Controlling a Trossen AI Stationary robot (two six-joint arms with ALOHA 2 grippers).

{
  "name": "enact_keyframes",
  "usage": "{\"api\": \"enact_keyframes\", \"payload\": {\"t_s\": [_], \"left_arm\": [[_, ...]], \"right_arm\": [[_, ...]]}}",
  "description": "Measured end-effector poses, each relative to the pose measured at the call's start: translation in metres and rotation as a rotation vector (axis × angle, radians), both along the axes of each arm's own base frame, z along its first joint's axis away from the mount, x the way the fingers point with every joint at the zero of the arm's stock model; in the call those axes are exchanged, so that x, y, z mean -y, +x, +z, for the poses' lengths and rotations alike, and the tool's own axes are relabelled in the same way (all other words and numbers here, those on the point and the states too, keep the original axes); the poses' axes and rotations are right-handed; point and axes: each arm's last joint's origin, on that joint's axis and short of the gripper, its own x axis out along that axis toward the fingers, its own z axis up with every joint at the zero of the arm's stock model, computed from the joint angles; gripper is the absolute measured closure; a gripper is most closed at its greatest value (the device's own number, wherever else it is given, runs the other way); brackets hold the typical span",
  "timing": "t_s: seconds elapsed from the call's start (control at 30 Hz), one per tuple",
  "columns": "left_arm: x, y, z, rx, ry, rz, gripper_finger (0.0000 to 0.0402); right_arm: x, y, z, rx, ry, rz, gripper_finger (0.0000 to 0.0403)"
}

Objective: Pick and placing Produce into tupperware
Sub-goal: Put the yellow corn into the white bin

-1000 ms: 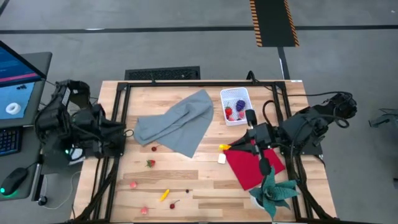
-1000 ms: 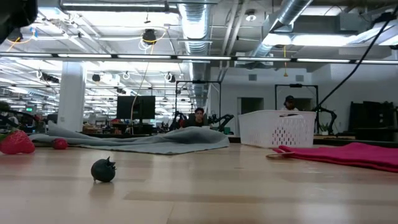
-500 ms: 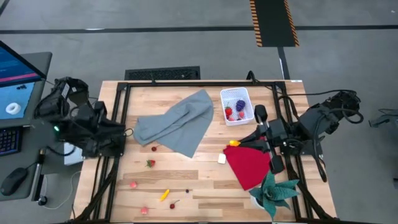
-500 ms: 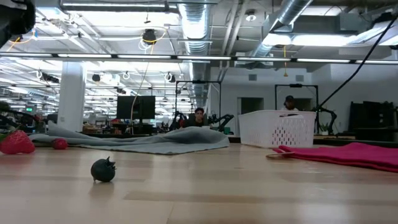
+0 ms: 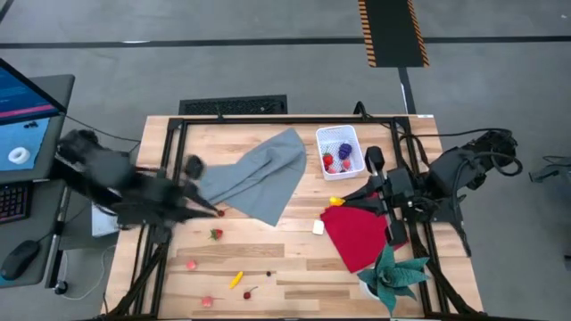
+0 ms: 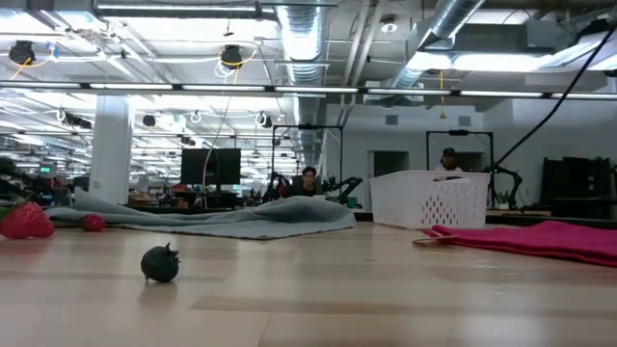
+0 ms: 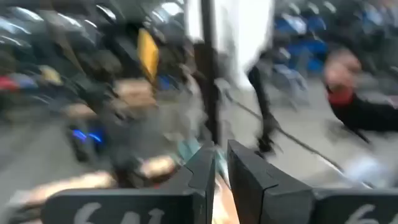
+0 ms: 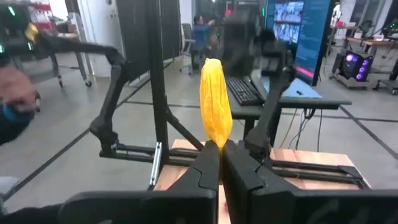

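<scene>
In the right wrist view a long yellow piece of produce (image 8: 215, 102) sticks out past my right gripper (image 8: 222, 152), which is shut on it. From above, that gripper (image 5: 344, 203) hangs over the far corner of the red cloth (image 5: 361, 236), near side of the white tupperware (image 5: 340, 134). The tub holds red berries and a purple grape bunch (image 5: 345, 152). My left gripper (image 5: 212, 209) is a blur by the grey cloth (image 5: 254, 178), shut and empty (image 7: 221, 171). A strawberry (image 5: 215, 234), a pink berry (image 5: 191, 264) and a yellow piece (image 5: 236, 279) lie loose on the table. My right gripper pinches the yellow piece by its one end (image 8: 216, 142) between its two fingertips (image 8: 208, 163). The fingers come level from the table's right side and lie along the piece. The rest of the piece stands out beyond the fingertips, lifted clear of the table.
A small white cube (image 5: 318, 227) lies beside the red cloth, and a green leafy thing (image 5: 393, 276) sits at the cloth's near end. A black frame (image 5: 169, 152) borders the table. In the low view a dark berry (image 6: 160, 263) lies nearest; people sit in the room behind.
My left arm has swung out from the table's left edge over the table toward the grey cloth, rolling its wrist, and shows blurred; its fingers stay shut. My right gripper has drawn back a little toward the table's right edge with the yellow piece.
</scene>
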Motion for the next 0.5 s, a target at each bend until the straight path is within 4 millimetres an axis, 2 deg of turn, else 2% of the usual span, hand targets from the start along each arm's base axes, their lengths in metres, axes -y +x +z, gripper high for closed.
{"api": "enact_keyframes", "payload": {"t_s": [0.1,0.17,0.27,0.4,0.5], "left_arm": [[-0.023,0.027,-0.016,0.04,-0.045,-0.121,0.0371],[-0.042,0.042,-0.038,0.004,-0.074,-0.148,0.0371],[-0.072,0.059,-0.078,-0.06,-0.134,-0.115,0.0371],[-0.099,0.062,-0.118,-0.029,-0.203,-0.086,0.0371],[-0.104,0.059,-0.139,0.022,-0.233,-0.121,0.0371]], "right_arm": [[0.004,-0.005,0.004,0.026,-0.003,-0.007,0.0379],[0.009,-0.007,0.007,0.042,-0.007,-0.045,0.0379],[0.027,-0.014,0.01,0.041,0.005,-0.144,0.0373],[0.059,-0.025,0.007,-0.032,0.058,-0.284,0.0377],[0.081,-0.032,0.0,-0.12,0.078,-0.401,0.038]]}}
